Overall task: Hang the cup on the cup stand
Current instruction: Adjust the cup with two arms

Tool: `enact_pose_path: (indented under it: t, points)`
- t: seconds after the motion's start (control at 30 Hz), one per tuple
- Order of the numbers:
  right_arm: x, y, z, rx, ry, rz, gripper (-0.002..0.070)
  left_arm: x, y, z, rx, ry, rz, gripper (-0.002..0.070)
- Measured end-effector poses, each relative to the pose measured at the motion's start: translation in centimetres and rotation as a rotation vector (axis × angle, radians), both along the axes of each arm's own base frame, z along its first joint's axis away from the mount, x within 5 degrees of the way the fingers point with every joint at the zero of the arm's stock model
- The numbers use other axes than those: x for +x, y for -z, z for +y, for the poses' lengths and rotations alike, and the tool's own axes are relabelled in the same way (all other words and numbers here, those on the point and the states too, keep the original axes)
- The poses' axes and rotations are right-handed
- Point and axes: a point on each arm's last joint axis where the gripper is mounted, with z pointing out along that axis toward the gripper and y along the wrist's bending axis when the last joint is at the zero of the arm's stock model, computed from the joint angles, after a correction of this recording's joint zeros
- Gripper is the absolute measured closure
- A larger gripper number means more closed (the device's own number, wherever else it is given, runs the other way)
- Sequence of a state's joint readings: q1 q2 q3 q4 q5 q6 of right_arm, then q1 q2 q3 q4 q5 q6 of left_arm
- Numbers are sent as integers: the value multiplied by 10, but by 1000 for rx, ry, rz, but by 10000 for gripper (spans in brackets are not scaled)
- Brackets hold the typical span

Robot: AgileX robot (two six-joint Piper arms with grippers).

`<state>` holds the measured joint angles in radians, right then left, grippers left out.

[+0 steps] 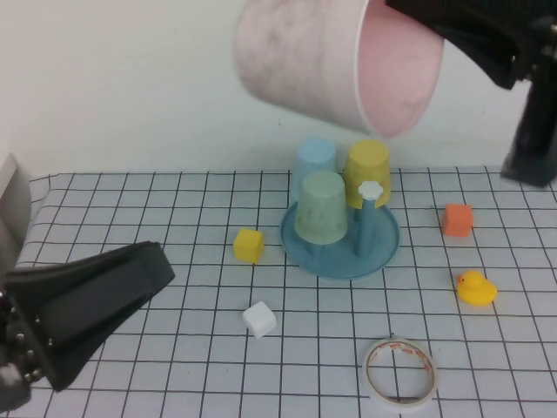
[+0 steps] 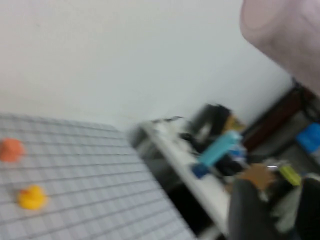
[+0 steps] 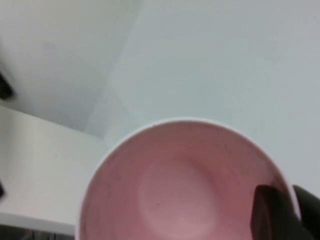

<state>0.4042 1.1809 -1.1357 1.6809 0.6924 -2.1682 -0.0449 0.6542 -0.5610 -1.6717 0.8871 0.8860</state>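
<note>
Right gripper (image 1: 409,19), at the top of the high view, has its jaws clamped on the rim of the pink cup (image 1: 335,65), one jaw inside the mouth. The cup is held high in the air, tipped nearly on its side with its mouth toward the gripper. Far below the jaws stands the cup stand (image 1: 381,248) on the gridded tabletop (image 1: 157,200), carrying a green cup (image 1: 320,207), a yellow cup (image 1: 367,172) and a blue cup (image 1: 315,158), all upside down; one peg with a white flower cap (image 1: 372,189) is bare. Left gripper (image 1: 144,270) hovers high, well apart from the stand; its jaws are slightly apart. Also on the tabletop: yellow block (image 1: 248,245), white block (image 1: 259,319), orange block (image 1: 457,220), rubber duck (image 1: 476,288), tape roll (image 1: 399,372).
</note>
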Motion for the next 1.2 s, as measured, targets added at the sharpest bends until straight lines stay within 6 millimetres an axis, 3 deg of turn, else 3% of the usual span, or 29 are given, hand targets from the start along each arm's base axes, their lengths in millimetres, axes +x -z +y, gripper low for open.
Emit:
enact_pose_path:
  t: [0.2, 0.33, 0.7, 0.87, 1.2]
  points:
    - [-39, -11, 16, -36, -80, -197, 656, -12, -30, -5, -103, 130, 68, 195]
    - [-46, -5, 25, -94, -36, -290, 656, -17, -50, -5, -164, 149, 101, 92]
    - [-44, 30, 56, -403, 41, -695, 656, -2, -61, 7, -410, -29, 327, 65]
    - [-37, 40, 71, -452, 14, -737, 656, 3, -61, 9, -434, -61, 345, 64]
    - [-27, 22, 83, -422, 32, -768, 656, 18, -55, 10, -443, -87, 396, 64]
